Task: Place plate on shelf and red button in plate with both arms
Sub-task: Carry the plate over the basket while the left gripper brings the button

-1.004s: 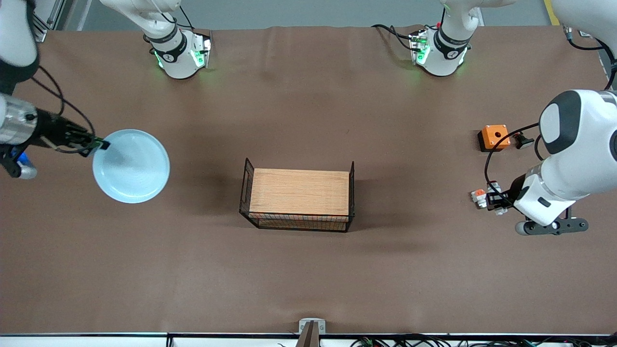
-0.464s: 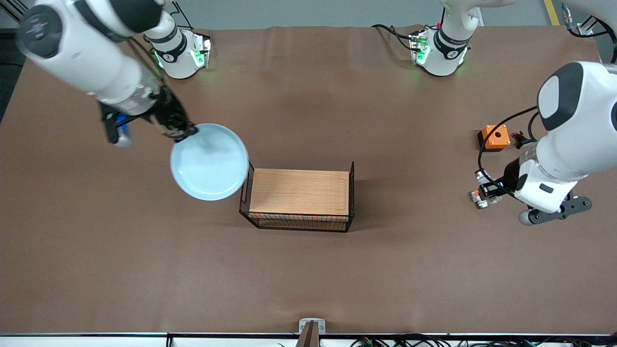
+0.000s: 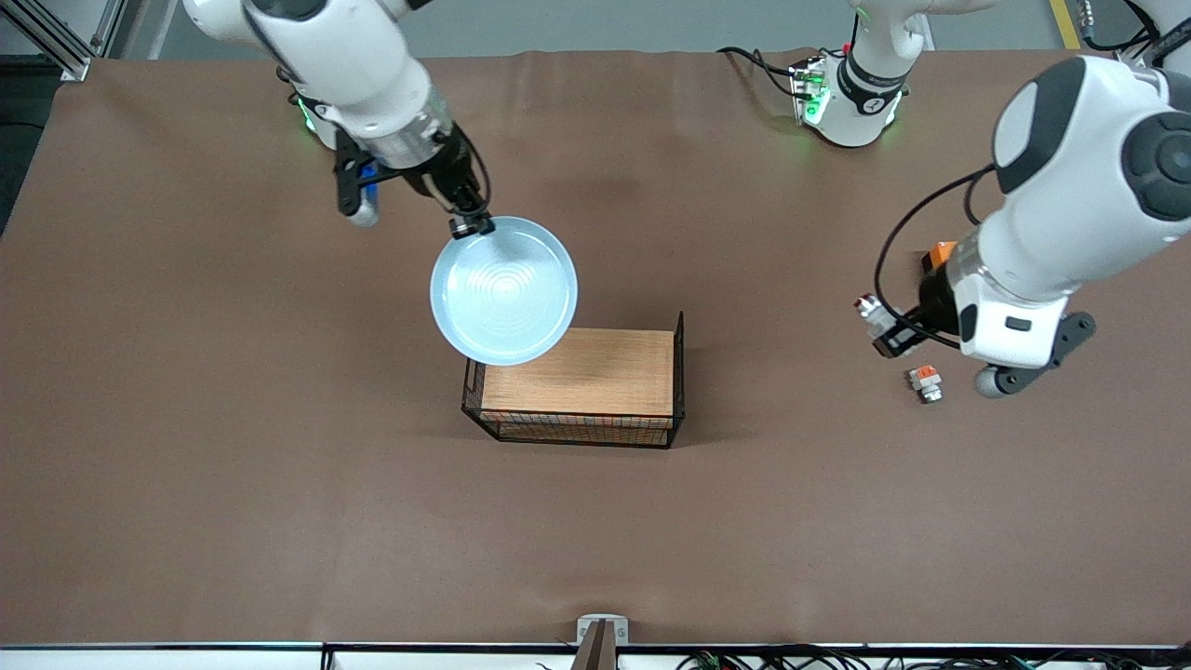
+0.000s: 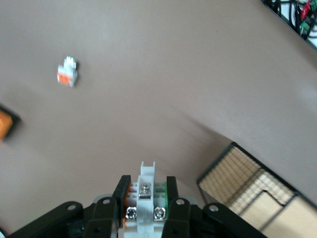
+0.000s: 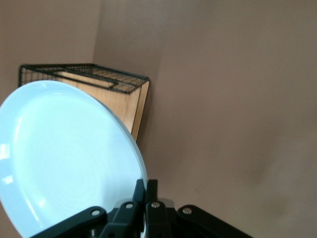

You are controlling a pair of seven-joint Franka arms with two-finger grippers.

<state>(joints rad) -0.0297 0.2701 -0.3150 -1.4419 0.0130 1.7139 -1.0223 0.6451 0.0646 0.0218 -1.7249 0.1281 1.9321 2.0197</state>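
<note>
My right gripper (image 3: 470, 226) is shut on the rim of the pale blue plate (image 3: 503, 290) and holds it tilted in the air, over the corner of the rack toward the right arm's end. In the right wrist view the plate (image 5: 64, 158) fills one side, with the gripper (image 5: 146, 191) pinching its edge. My left gripper (image 3: 886, 333) is shut on the red button (image 3: 871, 310) and holds it above the table near the left arm's end. In the left wrist view the button's white body (image 4: 144, 196) sits between the fingers of the gripper (image 4: 144, 186).
A black wire rack with a wooden top (image 3: 577, 372) stands mid-table; it also shows in both wrist views (image 4: 247, 183) (image 5: 119, 99). A white part with an orange-red block (image 3: 924, 381) (image 4: 67, 73) lies under the left arm. An orange box (image 3: 940, 253) is partly hidden by that arm.
My right arm has carried the plate from the right arm's end of the table to over the rack. My left gripper has lifted the red button off the table and moved toward the middle.
</note>
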